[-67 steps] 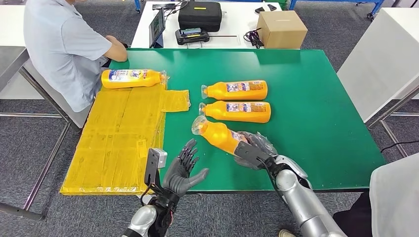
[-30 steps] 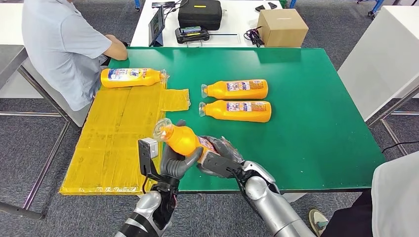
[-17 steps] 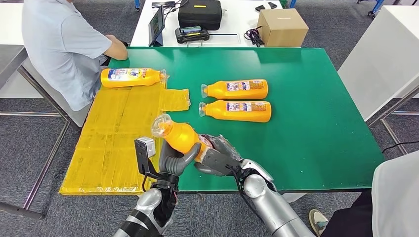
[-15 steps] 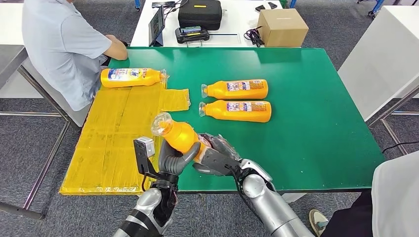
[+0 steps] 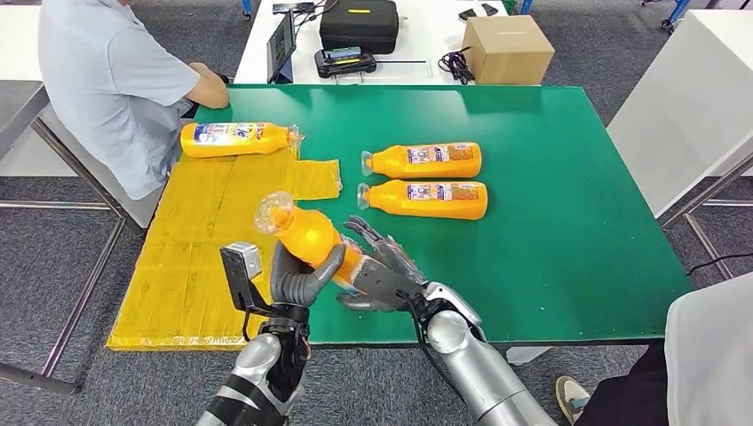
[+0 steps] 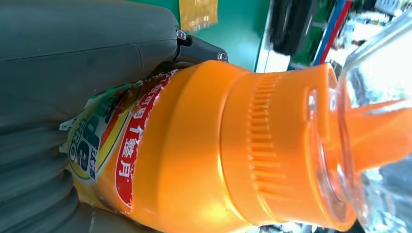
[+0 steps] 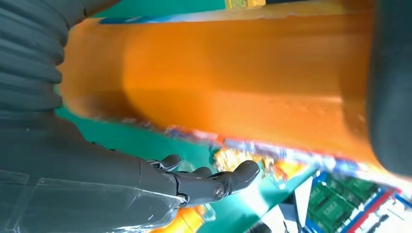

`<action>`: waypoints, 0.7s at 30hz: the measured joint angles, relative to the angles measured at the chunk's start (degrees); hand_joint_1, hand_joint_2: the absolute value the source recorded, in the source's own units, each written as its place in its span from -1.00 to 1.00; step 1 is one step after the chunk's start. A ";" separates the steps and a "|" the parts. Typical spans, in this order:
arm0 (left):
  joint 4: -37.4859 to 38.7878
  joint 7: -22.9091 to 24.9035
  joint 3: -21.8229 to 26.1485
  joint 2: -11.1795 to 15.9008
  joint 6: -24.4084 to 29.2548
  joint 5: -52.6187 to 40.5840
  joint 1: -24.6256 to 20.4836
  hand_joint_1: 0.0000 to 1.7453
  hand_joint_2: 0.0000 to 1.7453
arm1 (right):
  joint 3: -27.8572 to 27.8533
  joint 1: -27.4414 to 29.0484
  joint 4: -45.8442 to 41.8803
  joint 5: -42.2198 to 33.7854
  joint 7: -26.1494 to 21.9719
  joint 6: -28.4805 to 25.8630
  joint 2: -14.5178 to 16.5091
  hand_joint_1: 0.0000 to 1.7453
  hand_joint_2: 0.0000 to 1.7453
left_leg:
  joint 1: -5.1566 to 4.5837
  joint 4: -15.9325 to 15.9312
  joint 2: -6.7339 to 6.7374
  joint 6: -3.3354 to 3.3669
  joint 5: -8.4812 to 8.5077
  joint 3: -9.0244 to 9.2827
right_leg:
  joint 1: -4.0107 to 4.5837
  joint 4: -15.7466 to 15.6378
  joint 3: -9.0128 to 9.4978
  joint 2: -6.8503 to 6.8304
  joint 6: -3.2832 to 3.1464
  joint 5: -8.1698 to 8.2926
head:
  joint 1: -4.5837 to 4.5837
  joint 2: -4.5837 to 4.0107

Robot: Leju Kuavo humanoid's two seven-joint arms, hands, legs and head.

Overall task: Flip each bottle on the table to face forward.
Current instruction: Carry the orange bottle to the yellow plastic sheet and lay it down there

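Bottle point(image 5: 306, 235) in hand: orange, clear-capped, lifted off the green bench point(image 5: 568, 222) near its front edge, cap tilted up and toward the yellow sheet point(image 5: 204, 257). Left hand point(image 5: 297, 275) grips the shoulder and neck from below, thumb wrapped round the body. Right hand point(image 5: 377, 271) sits at the base end with fingers spread; whether it grips or merely cradles, cannot tell.

Step, as judged: mid-handover or mid-turn of this bottle between the two hands. Next move likely calls for turning it upright, cap up, over the yellow sheet with the left hand, away from the two bottles point(image 5: 424, 181) already lying label-up at mid-bench. The left grip must hold while the right lets go or resets.

Another bottle point(image 5: 235, 139) lies at the far end of the yellow sheet, near a seated person point(image 5: 107, 80).

Hard to make out: the label is mostly hidden by the hands in the head view; left wrist view shows a torn label edge point(image 6: 104, 145) under the thumb. Right wrist view is blurred orange.
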 joint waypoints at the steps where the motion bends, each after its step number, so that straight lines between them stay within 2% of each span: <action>1: -0.31 0.35 0.34 0.01 0.47 -0.96 0.11 1.00 1.00 | -0.08 0.21 -0.54 0.15 0.01 -0.25 0.10 -1.00 1.00 | 0.00 0.00 -0.01 0.00 0.00 0.00 | 0.00 0.00 -0.01 0.00 0.00 0.00 | 0.01 0.00; 10: -3.12 2.66 2.50 0.02 0.95 -9.23 0.91 1.00 1.00 | -2.26 2.43 -5.39 0.54 0.19 -0.80 0.39 -1.00 1.00 | 0.00 0.00 -0.04 0.00 0.00 -0.03 | -0.01 0.00 -0.02 -0.02 0.00 0.00 | 0.00 0.00; 17: -8.77 7.89 6.16 0.07 1.92 -37.37 2.33 1.00 1.00 | -5.48 5.68 -10.84 2.76 -0.11 -1.82 -0.19 -1.00 1.00 | 0.00 0.00 -0.01 0.00 0.00 -0.04 | -0.01 0.00 -0.03 -0.03 0.00 0.00 | 0.00 0.00; 21: -13.01 8.85 8.76 0.07 1.60 -46.65 3.30 1.00 1.00 | -7.54 7.24 -13.45 2.91 -0.06 -1.77 -0.47 -1.00 1.00 | 0.00 0.00 -0.02 0.00 0.00 -0.05 | 0.00 0.00 -0.06 -0.03 0.00 0.00 | 0.01 0.00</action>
